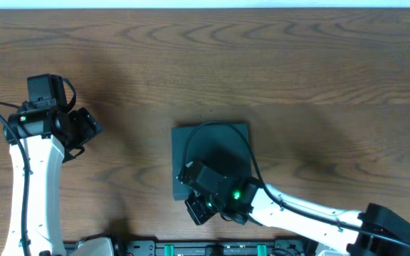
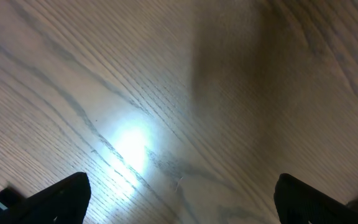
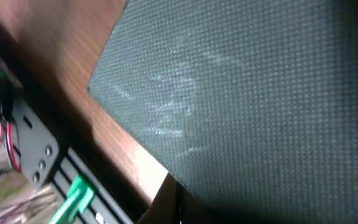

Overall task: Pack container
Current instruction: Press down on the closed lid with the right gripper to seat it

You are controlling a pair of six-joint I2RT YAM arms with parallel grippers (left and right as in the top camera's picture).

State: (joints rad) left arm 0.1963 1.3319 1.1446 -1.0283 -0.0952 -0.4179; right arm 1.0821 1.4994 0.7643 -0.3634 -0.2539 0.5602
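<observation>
The container (image 1: 212, 146) is a dark teal-black square box at the middle of the wooden table, with its flat lid down. My right gripper (image 1: 191, 174) hangs over its near-left part and hides the near-right corner from above. In the right wrist view the lid's textured top (image 3: 247, 93) fills most of the frame. There the right gripper (image 3: 179, 208) is shut at the lid's near edge, with nothing showing between its fingers. My left gripper (image 1: 84, 128) is far to the left, apart from the container. In the left wrist view it (image 2: 182, 205) stands wide open above bare wood.
A black rail with green clips (image 3: 73, 196) runs along the table's front edge, close to the container's near side. The right arm's cable (image 1: 223, 128) loops above the lid. Bare wood (image 1: 297, 64) stretches behind and to both sides.
</observation>
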